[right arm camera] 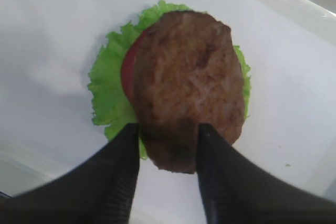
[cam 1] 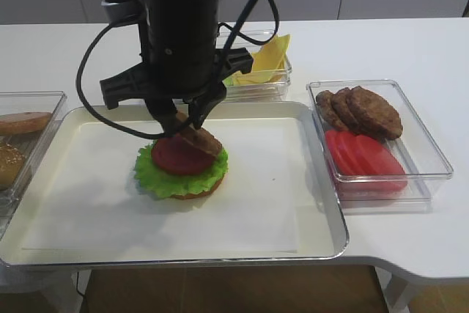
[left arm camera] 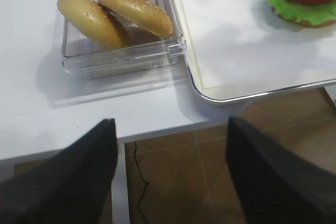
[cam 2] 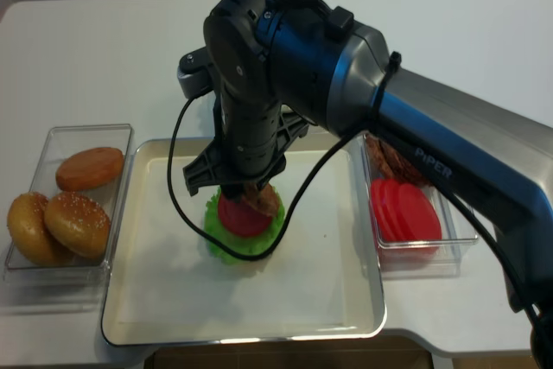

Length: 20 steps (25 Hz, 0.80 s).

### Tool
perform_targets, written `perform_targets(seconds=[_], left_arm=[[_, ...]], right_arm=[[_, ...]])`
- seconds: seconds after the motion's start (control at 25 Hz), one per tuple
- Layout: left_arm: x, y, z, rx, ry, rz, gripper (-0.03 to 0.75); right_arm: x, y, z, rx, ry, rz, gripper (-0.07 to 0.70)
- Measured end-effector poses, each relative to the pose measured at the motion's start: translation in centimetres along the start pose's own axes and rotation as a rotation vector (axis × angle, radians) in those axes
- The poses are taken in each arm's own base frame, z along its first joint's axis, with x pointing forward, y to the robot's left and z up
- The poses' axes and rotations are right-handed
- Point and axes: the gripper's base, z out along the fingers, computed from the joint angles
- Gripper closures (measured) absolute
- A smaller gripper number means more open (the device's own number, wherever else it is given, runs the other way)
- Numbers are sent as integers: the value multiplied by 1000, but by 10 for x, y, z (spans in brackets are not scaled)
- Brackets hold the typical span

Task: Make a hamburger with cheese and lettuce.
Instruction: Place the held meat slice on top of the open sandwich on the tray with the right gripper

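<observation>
White tray (cam 1: 308, 203), right claw (right arm camera: 168, 145) spread astride patty (right arm camera: 186, 85) atop hamburger (cam 1: 181, 170).

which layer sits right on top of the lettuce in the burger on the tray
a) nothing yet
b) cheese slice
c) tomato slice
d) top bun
c: the red tomato slice lies directly on the lettuce, and the right tool has a brown patty between its fingers, tilted over the tomato; the cheese is in its box behind the tray.
</observation>
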Motion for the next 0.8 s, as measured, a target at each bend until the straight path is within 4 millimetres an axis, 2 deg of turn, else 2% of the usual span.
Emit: perform_targets(seconds=[0.12, 0.4, 0.8], left_arm=[[0, 0, 0, 0, 0, 0, 232], [0, 0, 0, 0, 0, 0, 232], [0, 0, 0, 0, 0, 0, 232]], right_arm=[[1, 2, 0, -17, 7, 6, 329], [1, 3, 0, -30, 12, 10, 234], [3, 7, 0, -75, 30, 27, 223]])
